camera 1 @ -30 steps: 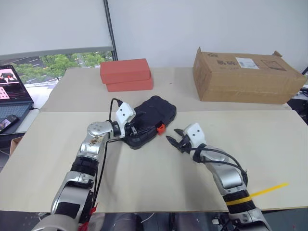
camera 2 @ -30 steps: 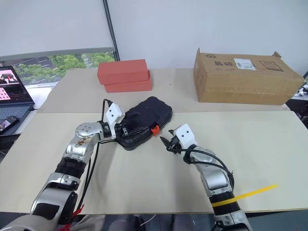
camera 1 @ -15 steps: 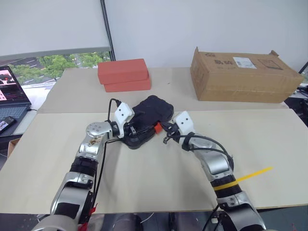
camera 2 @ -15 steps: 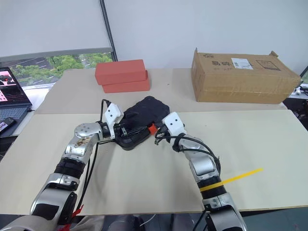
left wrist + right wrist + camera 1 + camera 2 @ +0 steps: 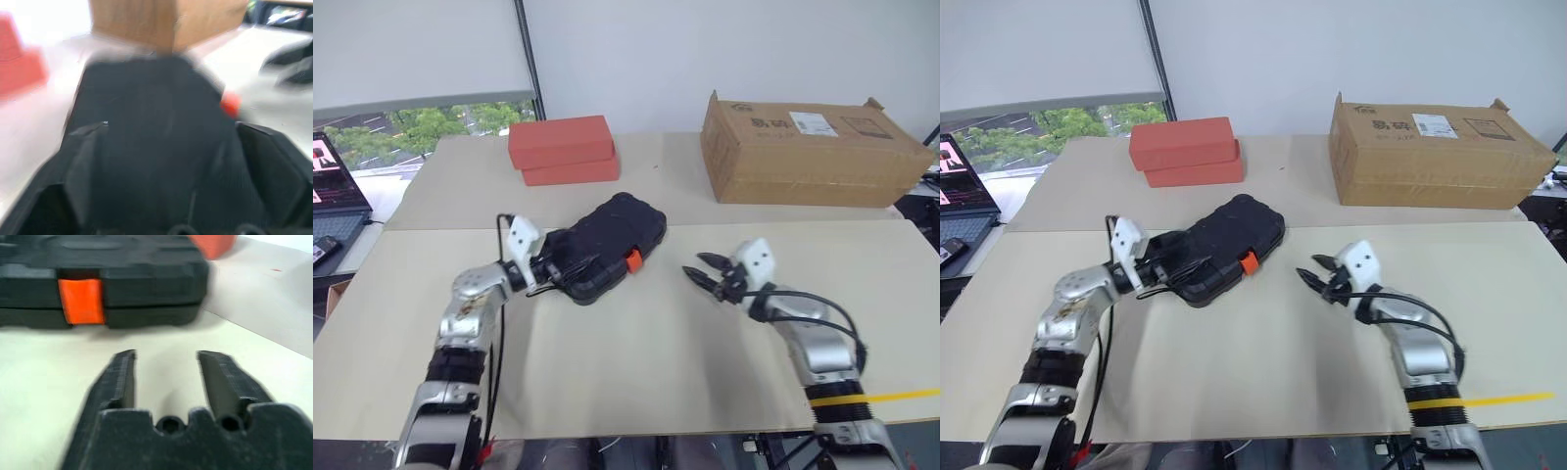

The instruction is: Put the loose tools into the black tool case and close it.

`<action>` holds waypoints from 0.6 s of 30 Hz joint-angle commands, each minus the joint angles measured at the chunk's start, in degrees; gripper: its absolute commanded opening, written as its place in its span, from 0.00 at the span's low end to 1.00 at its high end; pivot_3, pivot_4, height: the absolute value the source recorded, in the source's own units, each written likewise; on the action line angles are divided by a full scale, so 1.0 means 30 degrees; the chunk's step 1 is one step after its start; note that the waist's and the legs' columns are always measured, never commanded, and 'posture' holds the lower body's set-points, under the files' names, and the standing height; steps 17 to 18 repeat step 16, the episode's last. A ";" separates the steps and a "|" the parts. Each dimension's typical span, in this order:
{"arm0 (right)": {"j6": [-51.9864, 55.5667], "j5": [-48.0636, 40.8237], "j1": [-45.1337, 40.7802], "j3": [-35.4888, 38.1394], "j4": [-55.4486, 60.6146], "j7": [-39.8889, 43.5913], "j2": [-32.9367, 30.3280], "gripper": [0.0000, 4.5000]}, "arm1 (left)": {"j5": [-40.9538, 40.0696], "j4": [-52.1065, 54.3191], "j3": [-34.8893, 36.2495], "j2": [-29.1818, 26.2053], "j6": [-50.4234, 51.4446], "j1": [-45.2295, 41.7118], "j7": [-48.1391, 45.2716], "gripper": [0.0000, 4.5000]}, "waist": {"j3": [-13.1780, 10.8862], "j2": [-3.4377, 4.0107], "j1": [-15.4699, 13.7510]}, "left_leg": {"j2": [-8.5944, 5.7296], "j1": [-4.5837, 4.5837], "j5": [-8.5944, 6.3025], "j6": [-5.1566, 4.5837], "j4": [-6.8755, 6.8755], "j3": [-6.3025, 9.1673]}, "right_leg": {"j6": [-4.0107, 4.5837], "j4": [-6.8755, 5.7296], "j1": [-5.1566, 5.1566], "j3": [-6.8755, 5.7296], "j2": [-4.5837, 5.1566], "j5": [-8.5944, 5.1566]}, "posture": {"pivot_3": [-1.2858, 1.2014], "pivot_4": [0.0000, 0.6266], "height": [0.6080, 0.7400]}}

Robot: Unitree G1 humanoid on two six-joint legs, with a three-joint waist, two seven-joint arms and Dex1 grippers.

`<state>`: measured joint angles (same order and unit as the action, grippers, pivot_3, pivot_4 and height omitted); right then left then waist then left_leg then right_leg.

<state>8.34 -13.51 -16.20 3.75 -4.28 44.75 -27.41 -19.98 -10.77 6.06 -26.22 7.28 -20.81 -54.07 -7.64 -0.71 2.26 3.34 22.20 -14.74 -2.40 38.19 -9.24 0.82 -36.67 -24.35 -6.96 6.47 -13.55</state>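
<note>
Black tool case lay shut between my claws, left claw spread wide at its end, right claw parted, empty, well clear of its orange latch

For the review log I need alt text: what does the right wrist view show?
The closed black case lies on the table, its orange latch facing the camera. The right gripper is open, empty and short of the case. A red box sits behind.

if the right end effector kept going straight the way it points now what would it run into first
Most likely the black tool case, on its side with the orange latch. The right end effector is open and empty, with bare table between it and the case. Its height against the case is hard to judge.
</note>
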 commanded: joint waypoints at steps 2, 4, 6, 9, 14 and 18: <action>-0.2049 -0.1565 0.1387 0.1648 -0.0284 0.1905 -0.0884 0.93 | -0.0841 0.4307 0.0571 -0.0548 0.1620 0.3595 0.0953 1.00 | -0.0009 0.0001 -0.0153 | 0.0000 -0.0004 -0.0013 0.0023 -0.0022 -0.0006 | 0.0037 0.0057 0.0021 0.0011 0.0017 0.0016 | 0.52 0.24 0.78; -0.2449 -0.1919 0.2072 0.2055 -0.0283 0.2270 -0.1052 0.99 | -0.0410 0.5440 0.0632 -0.0658 0.1627 0.5133 0.1642 1.00 | -0.0011 -0.0001 -0.0337 | -0.0001 0.0010 -0.0018 0.0025 -0.0032 -0.0015 | 0.0031 0.0142 0.0033 0.0002 0.0018 0.0021 | 0.52 0.24 0.78; -0.2887 -0.2060 0.2898 0.2359 -0.0132 0.2482 -0.1130 0.99 | 0.0489 0.6106 0.0675 -0.0581 0.1141 0.6663 0.2707 1.00 | -0.0025 0.0012 -0.0433 | -0.0002 0.0008 -0.0040 0.0008 -0.0032 -0.0021 | 0.0004 0.0167 0.0041 0.0004 0.0023 0.0012 | 0.52 0.24 0.78; -0.3814 -0.1883 0.3979 0.2504 0.0008 0.2534 -0.1078 0.99 | 0.0944 0.6624 0.0798 -0.0285 0.0890 0.8234 0.3766 1.00 | -0.0083 -0.0009 -0.0581 | -0.0001 0.0028 -0.0087 -0.0065 -0.0038 -0.0019 | -0.0080 0.0195 0.0023 0.0005 0.0031 -0.0037 | 0.52 0.24 0.78; -0.3444 -0.2302 0.4777 0.2673 0.0367 0.2507 -0.1251 0.99 | 0.1938 0.6337 0.0306 -0.0264 -0.0164 0.9232 0.4363 1.00 | -0.0097 -0.0001 -0.0811 | 0.0004 0.0016 -0.0117 0.0021 -0.0038 -0.0005 | -0.0085 0.0194 0.0027 0.0001 0.0101 -0.0042 | 0.52 0.24 0.78; -0.3143 -0.2566 0.4963 0.2734 0.0583 0.2602 -0.1398 0.99 | 0.2123 0.6104 0.0230 -0.0310 -0.0437 0.9314 0.4462 1.00 | -0.0097 0.0000 -0.0830 | 0.0005 0.0015 -0.0114 0.0012 -0.0038 -0.0005 | -0.0080 0.0193 0.0027 0.0001 0.0098 -0.0041 | 0.52 0.24 0.78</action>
